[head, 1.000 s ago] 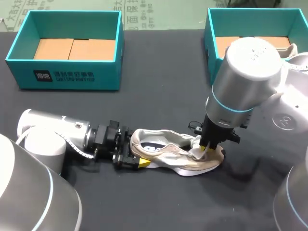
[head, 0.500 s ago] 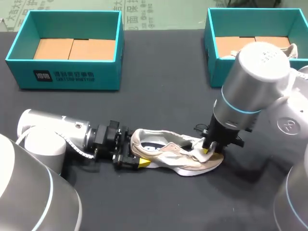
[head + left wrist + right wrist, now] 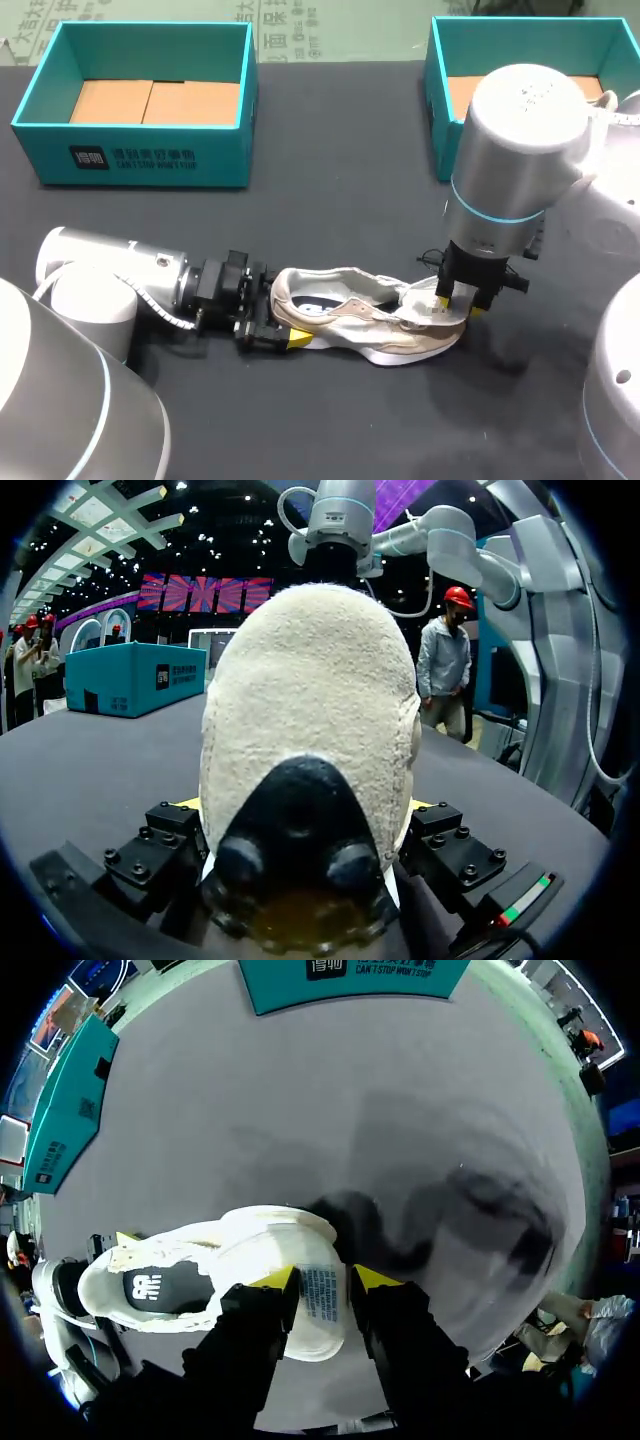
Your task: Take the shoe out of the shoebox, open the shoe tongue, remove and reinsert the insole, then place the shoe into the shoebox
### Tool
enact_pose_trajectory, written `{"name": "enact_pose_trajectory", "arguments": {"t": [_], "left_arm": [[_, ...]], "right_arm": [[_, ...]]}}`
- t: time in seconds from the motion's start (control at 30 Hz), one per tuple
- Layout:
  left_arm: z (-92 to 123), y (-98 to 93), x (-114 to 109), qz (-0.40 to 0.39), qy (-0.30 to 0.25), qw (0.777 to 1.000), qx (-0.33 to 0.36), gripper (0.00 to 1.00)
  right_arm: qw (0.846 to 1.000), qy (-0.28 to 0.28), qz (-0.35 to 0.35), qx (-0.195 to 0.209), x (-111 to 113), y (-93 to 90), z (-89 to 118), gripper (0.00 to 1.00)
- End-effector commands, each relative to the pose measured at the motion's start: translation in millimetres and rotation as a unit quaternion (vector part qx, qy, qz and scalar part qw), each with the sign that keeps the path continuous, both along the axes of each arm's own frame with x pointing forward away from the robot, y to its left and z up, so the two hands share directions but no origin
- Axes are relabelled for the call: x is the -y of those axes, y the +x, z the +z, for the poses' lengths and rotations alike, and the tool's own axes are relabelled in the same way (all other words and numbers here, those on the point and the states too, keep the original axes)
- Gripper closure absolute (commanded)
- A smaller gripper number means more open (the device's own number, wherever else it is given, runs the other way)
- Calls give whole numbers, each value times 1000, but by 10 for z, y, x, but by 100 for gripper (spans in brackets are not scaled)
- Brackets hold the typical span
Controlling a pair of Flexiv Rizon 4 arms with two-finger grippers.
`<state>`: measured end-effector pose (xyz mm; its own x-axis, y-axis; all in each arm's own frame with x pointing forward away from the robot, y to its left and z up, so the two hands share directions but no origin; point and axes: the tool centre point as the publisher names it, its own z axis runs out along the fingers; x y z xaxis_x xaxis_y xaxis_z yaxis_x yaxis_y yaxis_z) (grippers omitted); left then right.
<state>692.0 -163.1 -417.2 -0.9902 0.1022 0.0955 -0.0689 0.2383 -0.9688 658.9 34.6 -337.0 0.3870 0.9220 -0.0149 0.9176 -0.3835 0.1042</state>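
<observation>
Clamping the shoe [image 3: 360,322] at 9 o'clock: left end effector [image 3: 272,322]; right end effector [image 3: 455,303] pinches the tongue [image 3: 322,1295] at 3 o'clock.

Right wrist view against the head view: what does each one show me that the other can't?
Only the right wrist view: the printed label on the tongue, pinched by the right hand. Only the head view: the cardboard floors inside the left shoebox and right shoebox. Both: the shoe, its dark insole, the left hand at the heel.

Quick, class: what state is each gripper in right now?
Left gripper: shut on the shoe, at its heel.
Right gripper: shut on the shoe tongue.
</observation>
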Motion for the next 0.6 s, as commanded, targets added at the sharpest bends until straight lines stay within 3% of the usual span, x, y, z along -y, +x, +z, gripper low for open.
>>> {"name": "enact_pose_trajectory", "arguments": {"t": [0.03, 0.33, 0.6], "left_arm": [[-33, -15, 11, 1, 0, 1000, 0, 100], [-33, -15, 11, 1, 0, 1000, 0, 100], [-33, -15, 11, 1, 0, 1000, 0, 100]], "right_arm": [[1000, -24, -4, 3, 45, -43, 283, 61], [993, -112, -27, 6, 177, -48, 757, 57], [989, -141, 12, 49, 79, 15, 1188, 63]]}}
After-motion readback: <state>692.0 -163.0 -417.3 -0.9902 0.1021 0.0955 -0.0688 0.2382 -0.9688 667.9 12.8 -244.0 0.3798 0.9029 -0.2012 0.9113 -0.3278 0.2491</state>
